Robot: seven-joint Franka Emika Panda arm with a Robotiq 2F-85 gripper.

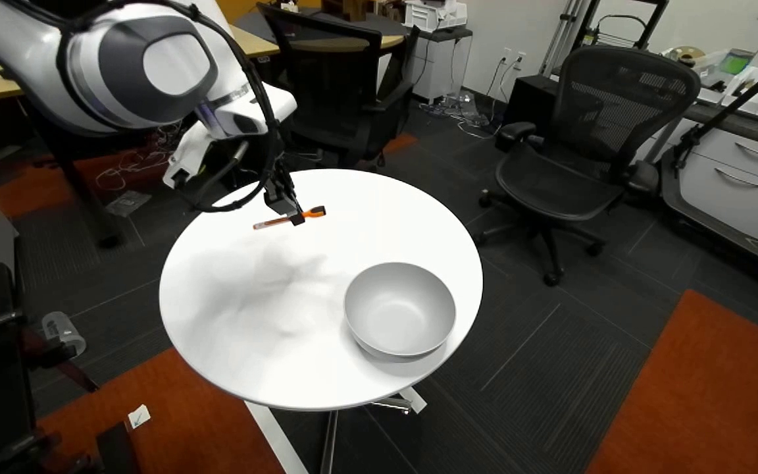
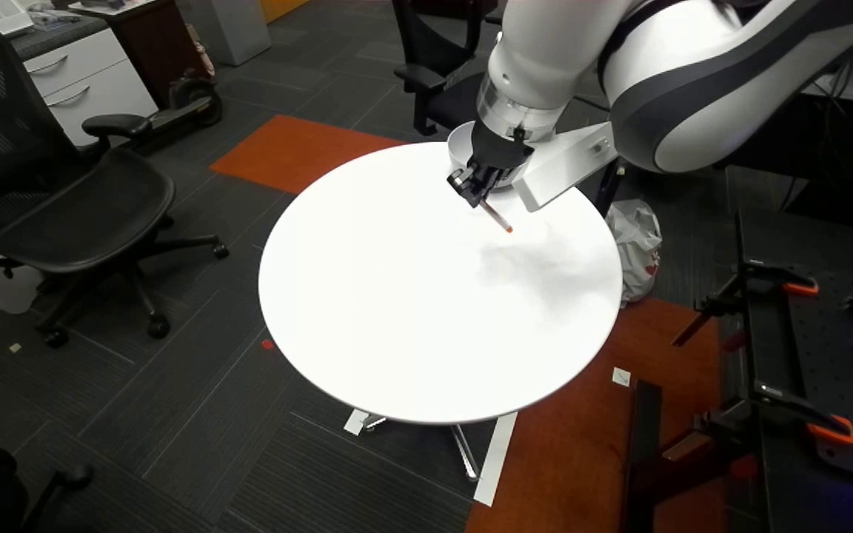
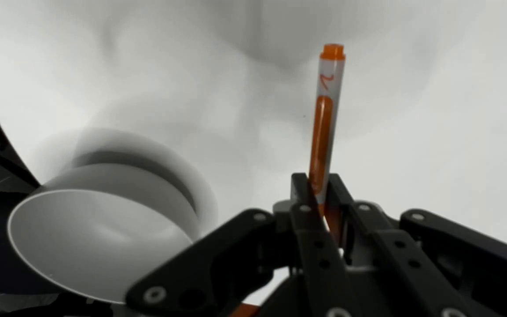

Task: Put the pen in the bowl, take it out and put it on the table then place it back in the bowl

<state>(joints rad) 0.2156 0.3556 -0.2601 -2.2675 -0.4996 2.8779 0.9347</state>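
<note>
The orange pen (image 1: pixel 272 224) is held across my gripper's fingertips, above the white round table (image 1: pixel 247 342). It also shows in an exterior view (image 2: pixel 497 218) and in the wrist view (image 3: pixel 326 114), where it points away from the jaws. My gripper (image 1: pixel 296 218) is shut on the pen near its dark-tipped end; the jaws also show in the wrist view (image 3: pixel 318 180). The silvery-grey bowl (image 1: pixel 399 316) stands upright near the table's edge, apart from the gripper, and nothing shows inside it. In an exterior view the bowl (image 2: pixel 460 145) is partly hidden behind the arm; in the wrist view it (image 3: pixel 104 237) lies lower left.
The arm's shadow falls on the table. A black mesh office chair (image 1: pixel 589 145) stands beside the table, and another dark chair (image 1: pixel 339 85) stands behind it. A black workbench with clamps (image 2: pixel 834 311) and a plastic bag (image 2: pixel 634 240) are near the table.
</note>
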